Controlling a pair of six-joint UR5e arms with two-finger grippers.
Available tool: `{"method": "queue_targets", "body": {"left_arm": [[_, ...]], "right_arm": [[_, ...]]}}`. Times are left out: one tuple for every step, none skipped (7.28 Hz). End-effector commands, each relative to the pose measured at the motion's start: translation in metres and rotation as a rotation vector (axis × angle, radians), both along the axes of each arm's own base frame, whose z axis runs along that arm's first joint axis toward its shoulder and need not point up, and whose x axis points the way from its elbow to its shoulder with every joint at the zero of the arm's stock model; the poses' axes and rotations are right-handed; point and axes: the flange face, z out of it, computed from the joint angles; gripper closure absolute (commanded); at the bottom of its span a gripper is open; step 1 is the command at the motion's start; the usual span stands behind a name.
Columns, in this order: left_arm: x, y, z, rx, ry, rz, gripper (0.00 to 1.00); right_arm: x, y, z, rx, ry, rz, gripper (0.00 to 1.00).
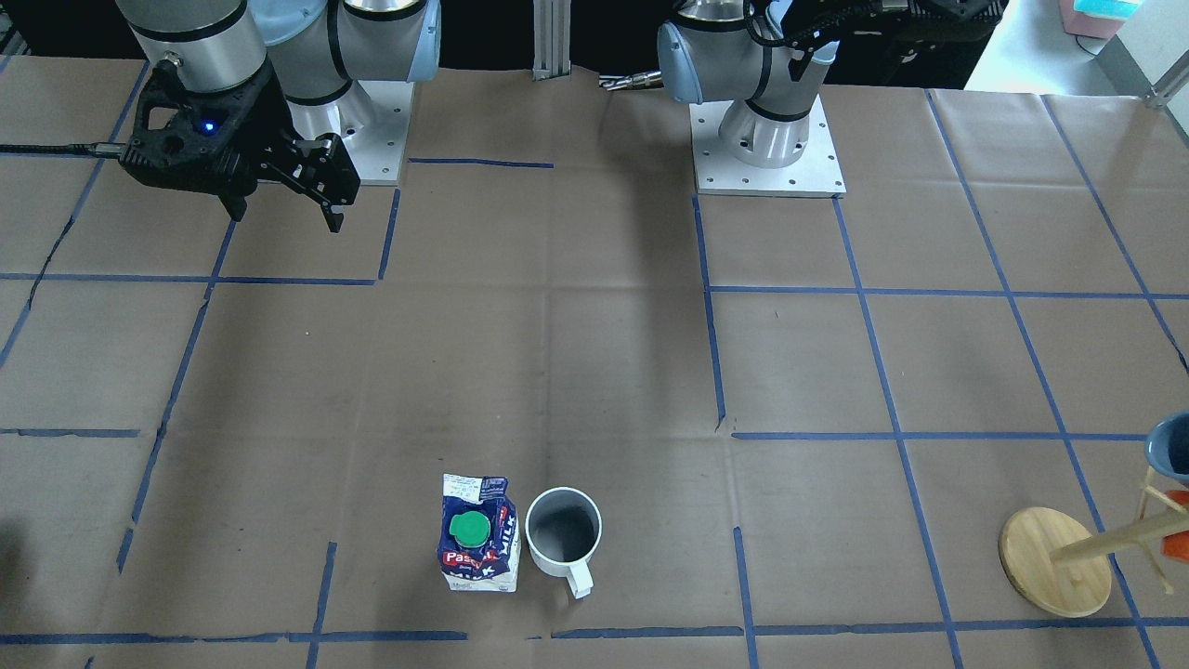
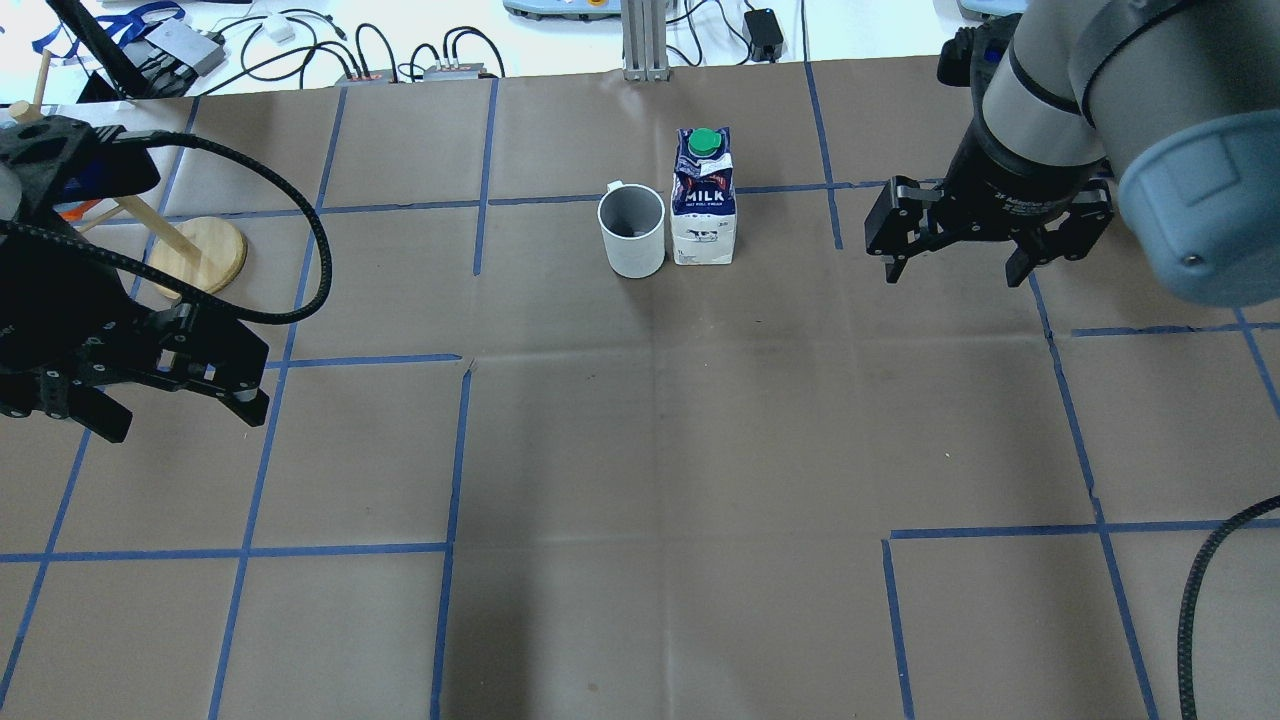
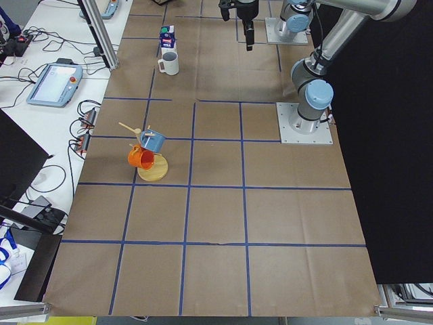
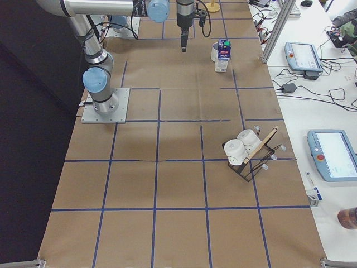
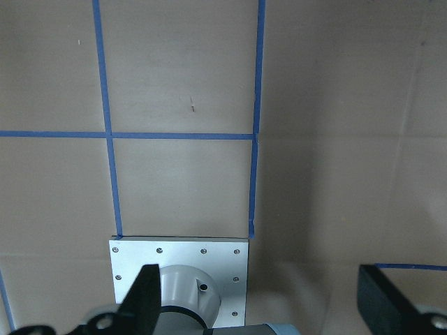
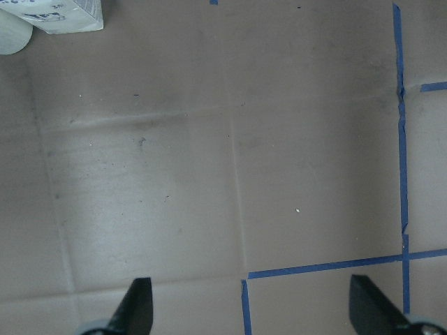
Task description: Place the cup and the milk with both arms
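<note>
The white cup [image 2: 631, 230] with a dark grey inside stands upright on the brown table, touching or nearly touching the milk [image 2: 704, 200], a navy carton with a green cap. Both also show in the front view: cup [image 1: 563, 531], milk [image 1: 478, 534]. My right gripper [image 2: 955, 272] is open and empty, hovering to the right of the milk and well apart from it; its wrist view shows the milk's base [image 6: 66, 17] at the top left. My left gripper [image 2: 180, 415] is open and empty, far to the left of the cup and nearer to my base.
A wooden mug tree [image 2: 205, 255] stands at the table's left, bearing a blue mug [image 3: 152, 141] and an orange mug [image 3: 140, 158]. A rack with white cups [image 4: 245, 148] stands toward the right end. The left arm's base plate [image 5: 178, 279] lies below the left gripper.
</note>
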Motion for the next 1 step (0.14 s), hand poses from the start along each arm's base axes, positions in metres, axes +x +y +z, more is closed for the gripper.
{"method": "queue_targets", "body": {"left_arm": [[0.0003, 0.0001, -0.0001, 0.000, 0.000, 0.001, 0.00]], "right_arm": [[0.0017, 0.0012, -0.0044, 0.012, -0.004, 0.003, 0.00]]}}
